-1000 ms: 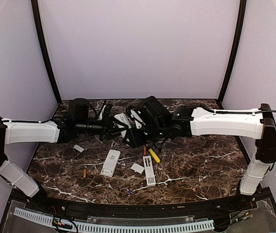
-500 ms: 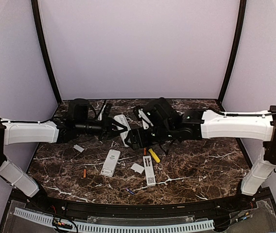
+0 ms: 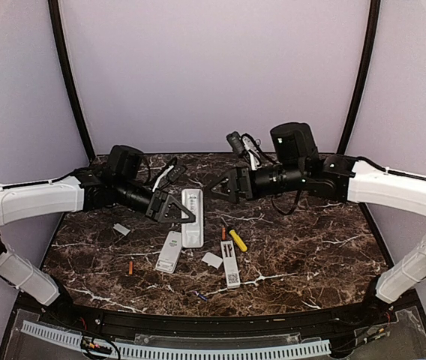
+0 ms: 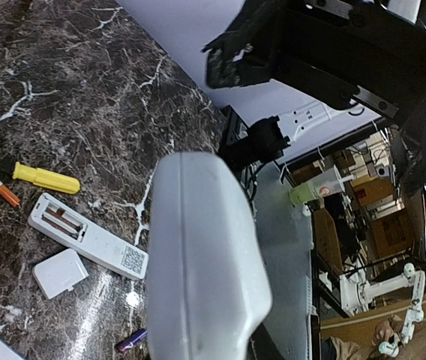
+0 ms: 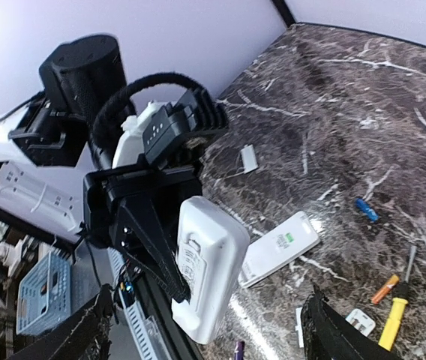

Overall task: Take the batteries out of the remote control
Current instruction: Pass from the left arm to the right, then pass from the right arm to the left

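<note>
Nearest the arm bases, a dark blue cylindrical battery (image 3: pixel 202 295) lies alone on the dark marble table (image 3: pixel 310 262); the left wrist view shows it as purple. Just beyond it are a slim white remote with an open battery bay (image 3: pixel 230 264) and, just beside that, a flat white rectangular cover (image 3: pixel 212 260). I cannot tell whether any cells sit in the bay. Well to the left lies an orange cylindrical battery (image 3: pixel 130 267), which neither wrist camera shows.

Next come a broad white remote (image 3: pixel 171 251) lying flat and a yellow-handled screwdriver (image 3: pixel 238 240), with a second orange battery (image 3: pixel 223 234) just beside its shaft. A small white cover (image 3: pixel 121 229) lies farther left. Only the right wrist view shows a bright blue battery (image 5: pixel 366 209), on the marble near the broad remote.

Above these, the left gripper (image 3: pixel 181 214) pinches a rounded white plastic remote (image 3: pixel 193 221), holding it off the table.

Farthest back, the raised right gripper (image 3: pixel 224 186) faces that remote without touching it. Its fingers (image 5: pixel 85 337) are spread wide and hold nothing.
</note>
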Robot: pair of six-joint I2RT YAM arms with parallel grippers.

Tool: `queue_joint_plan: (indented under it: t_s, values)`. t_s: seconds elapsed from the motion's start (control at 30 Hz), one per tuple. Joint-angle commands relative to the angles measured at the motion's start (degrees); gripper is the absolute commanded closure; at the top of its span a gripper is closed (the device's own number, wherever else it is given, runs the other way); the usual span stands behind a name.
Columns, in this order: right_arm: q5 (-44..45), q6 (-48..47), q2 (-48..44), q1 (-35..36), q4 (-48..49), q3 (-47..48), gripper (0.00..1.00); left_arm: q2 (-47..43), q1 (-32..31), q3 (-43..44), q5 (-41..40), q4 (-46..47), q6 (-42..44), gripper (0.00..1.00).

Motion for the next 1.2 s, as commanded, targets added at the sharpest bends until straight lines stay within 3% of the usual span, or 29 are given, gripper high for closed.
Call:
queue_joint_plan:
  t_s: [0.0,0.1,0.33,0.5,0.63,0.67,0.77,0.8,0.83,0.93,1.17]
  values:
    - [-13.59,0.12,3.85,0.17,4.39,0.81,0.20,-2.46,-2.24,3.45,7.08,-8.09,9.10,0.94]
    - [-16.43,1.03,5.84,0.95,5.43,1.34,0.25,-2.09,-4.42,4.36,8.31,-7.40,8.75,0.94]
    - [-20.04,3.25,7.74,2.65,8.28,1.28,0.49,-2.59,-5.13,4.74,9.52,-6.33,8.14,0.95]
    - [-20.66,5.35,7.85,2.72,11.81,0.01,0.70,-2.69,-5.22,4.80,9.93,-6.46,8.26,0.95]
    - [-20.23,6.23,7.16,2.74,13.63,-0.88,0.96,-3.06,-5.18,4.70,9.27,-6.78,8.51,0.94]
    - [-19.65,6.57,6.78,2.75,14.23,-1.32,1.00,-3.19,-5.14,4.44,8.52,-6.48,8.37,0.91]
    - [-17.06,7.84,5.08,2.60,17.13,-3.36,1.00,-4.84,-5.22,3.16,5.46,-3.06,5.43,0.62]
    - [-15.61,8.24,4.26,2.58,18.09,-4.02,1.00,-5.31,-5.17,1.95,4.76,0.38,4.33,0.55]
    - [-14.15,8.65,3.40,2.51,19.58,-4.90,1.00,-6.41,-5.21,1.19,3.51,2.68,1.79,0.41]
    - [-9.20,9.72,0.87,2.53,23.05,-7.10,1.00,-8.82,-5.22,-3.17,-0.03,13.58,-3.65,0.20]
    - [1.06,11.25,-3.78,2.91,37.19,-11.59,1.00,-14.00,-5.22,-11.81,-12.83,29.33,-15.67,0.13]
